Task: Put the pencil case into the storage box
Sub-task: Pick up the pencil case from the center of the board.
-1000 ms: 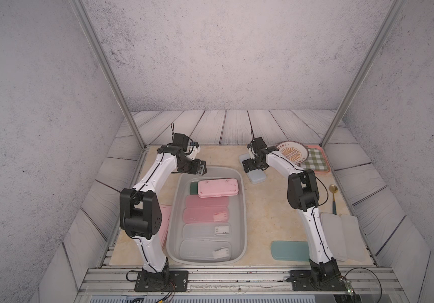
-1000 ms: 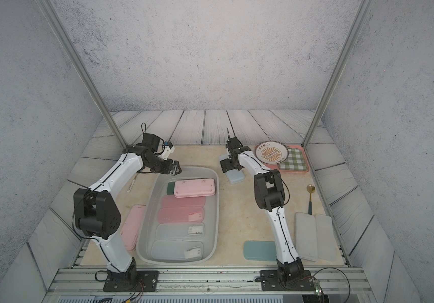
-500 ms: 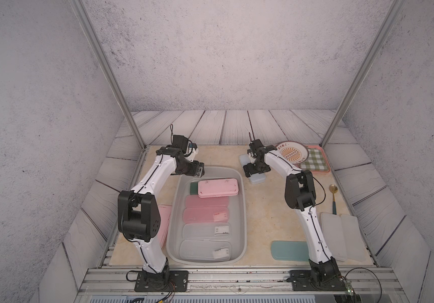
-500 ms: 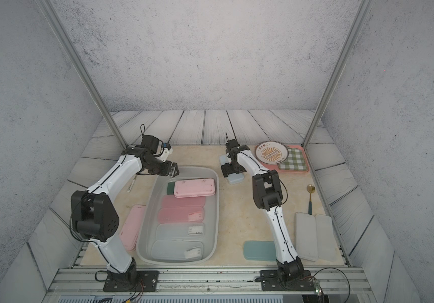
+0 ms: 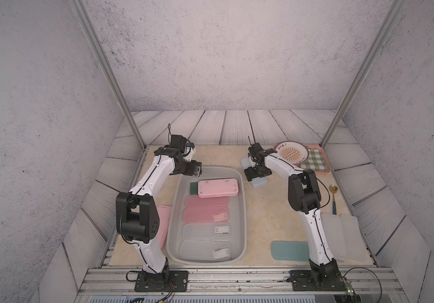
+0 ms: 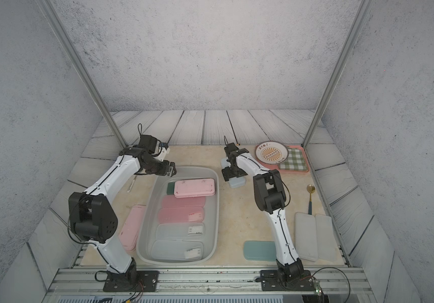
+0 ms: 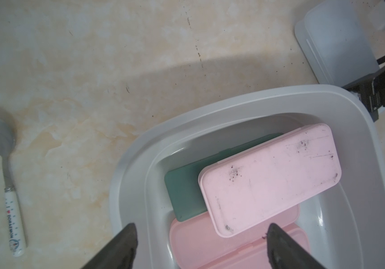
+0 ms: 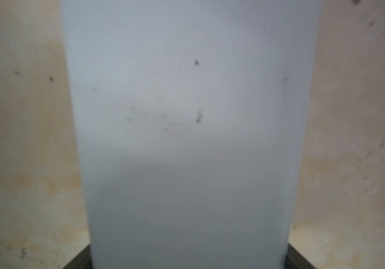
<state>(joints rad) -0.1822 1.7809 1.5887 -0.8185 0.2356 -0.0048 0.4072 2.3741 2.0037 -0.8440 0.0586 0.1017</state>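
Storage box [image 5: 242, 185] part-filled; pale pencil case [image 5: 260, 182] outstanding on table [image 5: 263, 217], right claw [image 5: 256, 172] astride it, grip unconfirmed; left claw [image 7: 201, 229] released.

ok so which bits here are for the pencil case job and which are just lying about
For the job: storage box, pale grey pencil case under the right arm, teal pencil case, pink pencil case left of the box.
Just lying about: plate, checked cloth, pink tray, gold spoon, Doraemon spoon.

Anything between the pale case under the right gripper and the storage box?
Nothing visible: only bare table separates the pale case from the storage box rim. The left gripper hovers over its far-left corner.
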